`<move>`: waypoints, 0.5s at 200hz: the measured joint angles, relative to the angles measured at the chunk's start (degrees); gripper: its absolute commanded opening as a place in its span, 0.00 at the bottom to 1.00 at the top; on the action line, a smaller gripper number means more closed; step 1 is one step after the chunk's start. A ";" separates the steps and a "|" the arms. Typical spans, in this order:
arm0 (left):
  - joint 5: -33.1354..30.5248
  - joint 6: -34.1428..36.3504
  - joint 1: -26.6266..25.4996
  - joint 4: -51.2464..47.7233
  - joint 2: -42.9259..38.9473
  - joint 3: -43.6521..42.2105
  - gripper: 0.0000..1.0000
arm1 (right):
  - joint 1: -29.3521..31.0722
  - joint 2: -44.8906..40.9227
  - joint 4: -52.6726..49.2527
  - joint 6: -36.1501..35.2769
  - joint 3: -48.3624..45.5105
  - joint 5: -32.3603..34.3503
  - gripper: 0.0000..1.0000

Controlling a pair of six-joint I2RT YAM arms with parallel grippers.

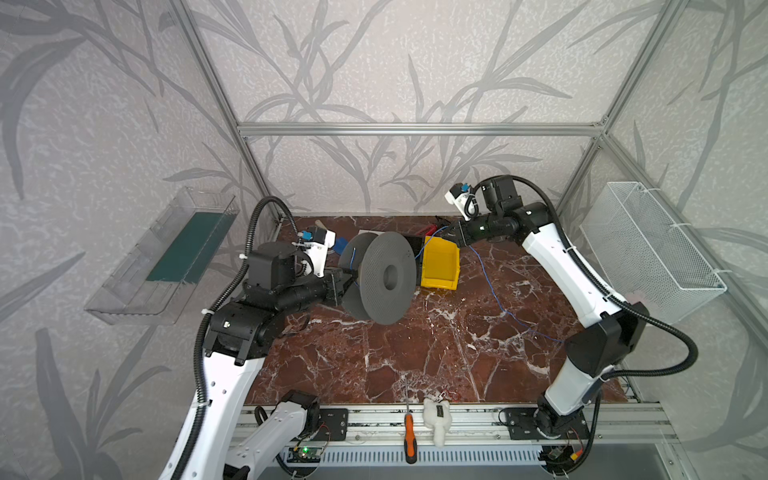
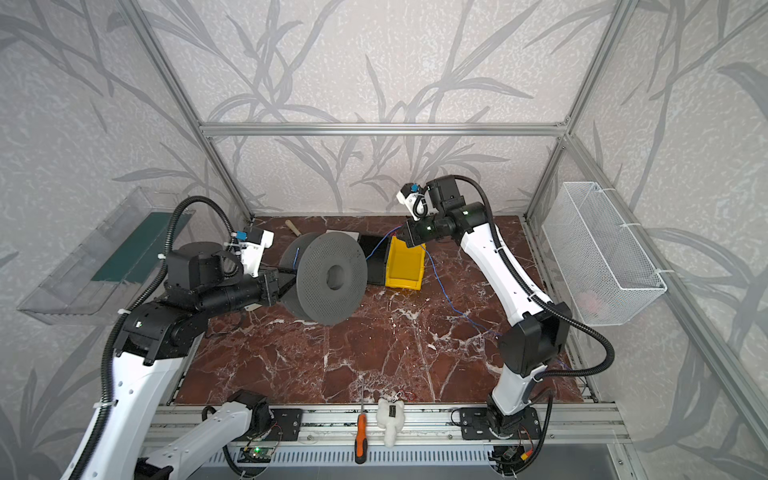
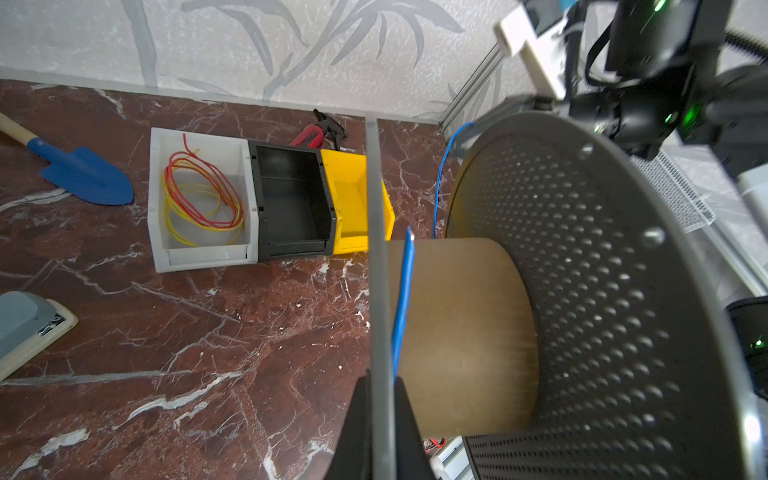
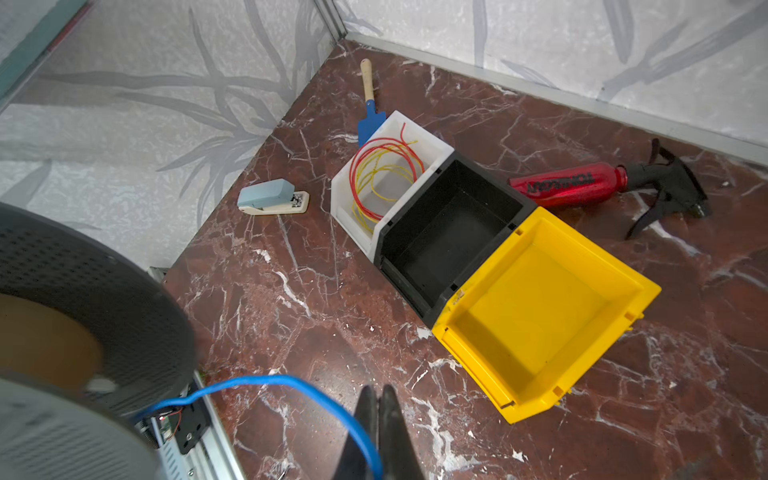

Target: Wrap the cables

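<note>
Blue wire (image 4: 291, 380) is pinched between the right jaws, which are clenched tight over the worktop (image 1: 395, 357), just beside the yellow bin (image 1: 439, 266). From that grip one stretch is seen running to the grey spool (image 1: 374, 266); in both top views the rest of the wire (image 2: 447, 291) is laid loosely across the marble toward the right arm (image 1: 557, 262) and is hidden behind its elbow. The spool is held on edge, its perforated discs roughly upright, by the left jaws, which are clamped on the thin rim of the disc nearer the left arm (image 1: 232, 374). In the left wrist view a short blue end is seen lying against that disc, across the cardboard core (image 3: 457, 311), down to the jaws; whether it is pinched there too cannot be told. A black bin (image 4: 449, 232) and a white bin (image 4: 351, 220) are lined up touching the yellow one, and red and yellow wires (image 4: 359, 199) are coiled in the white bin.
</note>
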 measured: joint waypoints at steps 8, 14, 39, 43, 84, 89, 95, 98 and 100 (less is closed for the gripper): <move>-1.22 0.50 -1.38 -0.70 0.02 -0.48 0.00 | 0.76 2.38 -2.47 0.00 5.25 -0.11 0.00; -2.73 0.94 -2.93 -1.14 0.09 -0.74 0.00 | 1.53 4.48 -4.68 0.00 9.75 -0.07 0.00; -10.16 2.32 -10.71 -2.12 1.60 -0.79 0.00 | 4.79 15.30 -15.02 0.17 33.00 -0.55 0.00; -11.34 2.43 -11.89 -2.12 2.05 -0.79 0.00 | 5.18 16.94 -16.22 0.26 36.46 -0.92 0.00; -24.02 3.30 -20.09 -2.47 11.28 0.85 0.00 | 7.85 25.55 -24.87 2.99 55.54 -6.27 0.00; -25.46 3.28 -20.65 -2.64 12.59 1.27 0.00 | 8.15 25.09 -25.00 3.06 54.25 -6.47 0.00; -27.43 3.06 -21.09 -2.91 14.25 1.73 0.00 | 8.55 24.24 -25.00 3.06 52.04 -6.71 0.00; -28.44 2.82 -21.29 -3.23 15.10 2.03 0.00 | 8.70 23.69 -24.76 3.06 50.64 -6.64 0.00; -29.16 2.67 -21.38 -3.41 15.67 2.19 0.00 | 8.85 23.23 -24.72 3.04 49.57 -6.69 0.00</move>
